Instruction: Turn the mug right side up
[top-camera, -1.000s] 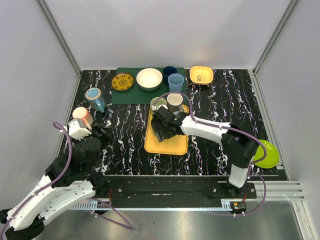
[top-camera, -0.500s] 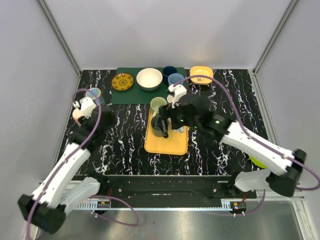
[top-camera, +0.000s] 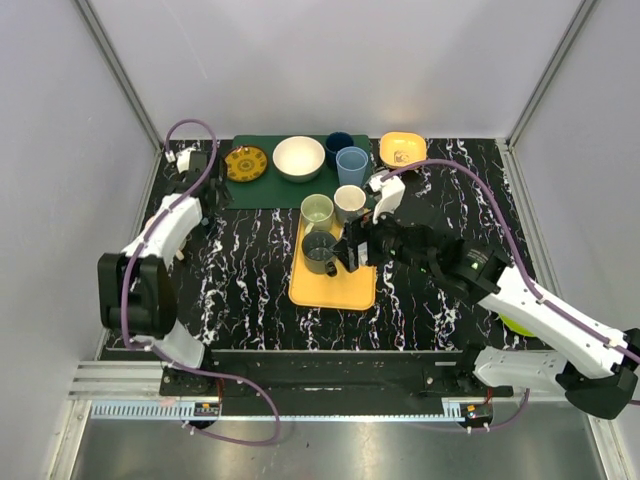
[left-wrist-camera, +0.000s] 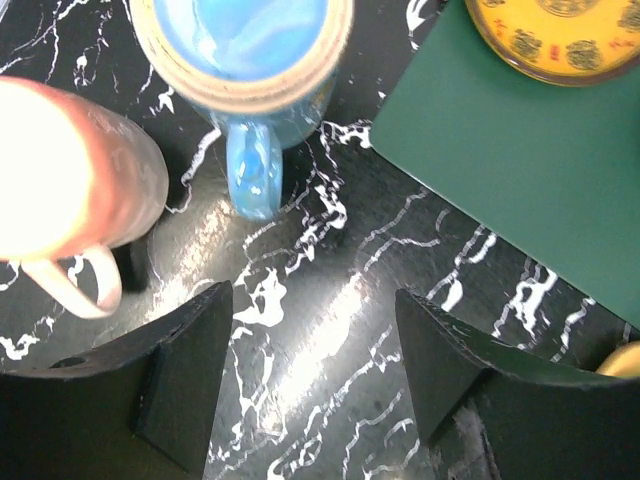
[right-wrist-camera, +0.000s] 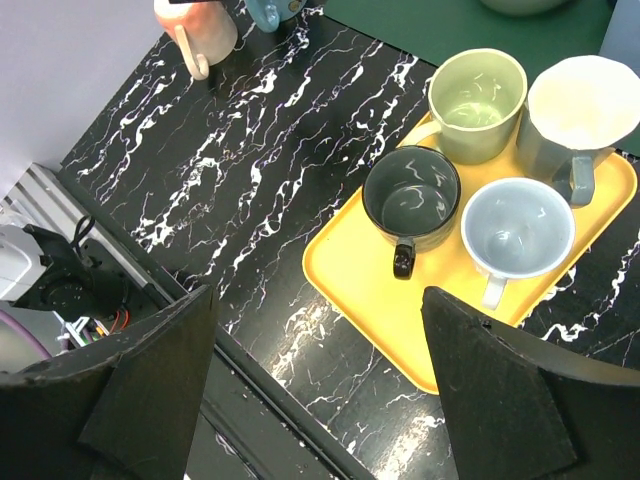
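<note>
With the dark mug (right-wrist-camera: 410, 195) standing mouth-up on the yellow tray (right-wrist-camera: 345, 270), the turning itself looked done. The step in hand was, as I judged it, getting the right gripper (right-wrist-camera: 318, 297) clear without disturbing anything. Its fingers were spread wide and held nothing, hanging above the middle right part of the tray, just right of the mug in the overhead view. The safest way out would be to draw back toward the near right. A sideways sweep at this height would pass well above the mug and the others packed around it. The green mug (right-wrist-camera: 475, 100) sat just beyond it on the far side, the light blue mug (right-wrist-camera: 515, 225) just beside it on the right, and the white mug (right-wrist-camera: 580, 105) at the far right corner. The left gripper (left-wrist-camera: 312, 300) was likewise released and empty. It hung over the marbled table (left-wrist-camera: 330, 330) at the far left, near a blue mug (left-wrist-camera: 245, 60) and a pink mug (left-wrist-camera: 70, 180), and needed no part in this. The task's mug was dark and glossy, round and fairly squat. Its empty inside caught pale reflections, and a small loop handle pointed toward the near edge of the tray. It stood level, not leaning on anything.
</note>
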